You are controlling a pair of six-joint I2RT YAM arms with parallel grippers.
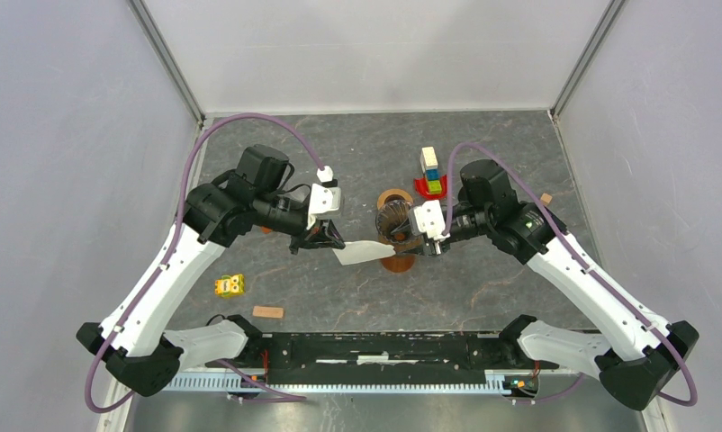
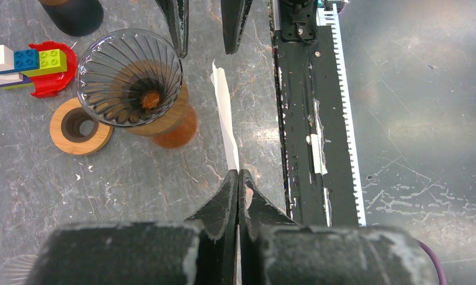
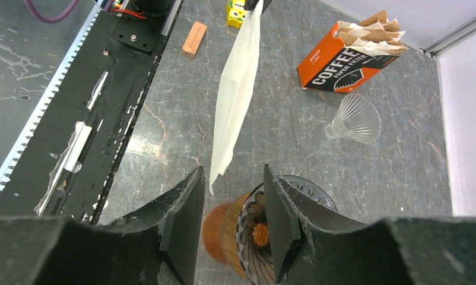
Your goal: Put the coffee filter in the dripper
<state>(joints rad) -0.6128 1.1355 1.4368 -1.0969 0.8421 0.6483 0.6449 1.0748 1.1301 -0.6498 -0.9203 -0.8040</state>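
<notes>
Standing at the near edge, I record the following: the left tool (image 2: 238,175) is closed tight on one end of the white coffee filter (image 2: 225,119), its jaws pressed together with the paper pinched between them; the filter is folded flat and reaches out from that grip toward the right arm.

The filter's free end (image 3: 212,178) hangs beside the glass dripper (image 2: 129,77), outside the rim and not inside the cone; in the right wrist view that tip lies in line with the gap of the right tool (image 3: 232,172); the overhead view shows the paper spanning the space between the two tools.

The right tool's jaws stand apart with nothing clamped between them; one finger (image 3: 280,214) overlaps the dripper's ribbed rim in its own view, though whether it touches the glass I cannot tell.

The dripper sits mouth-up near mid-tabletop (image 1: 483,288), a brown collar at its foot.

Also noted:
- wooden ring (image 2: 78,126) just beside the dripper;
- stack of toy bricks (image 2: 28,62) on a red base, behind the ring;
- orange filter box (image 3: 348,59), open, papers showing;
- second clear cone (image 3: 354,119) on its side near that box;
- yellow toy (image 1: 230,285) and small orange block (image 1: 268,312) near the left arm.
</notes>
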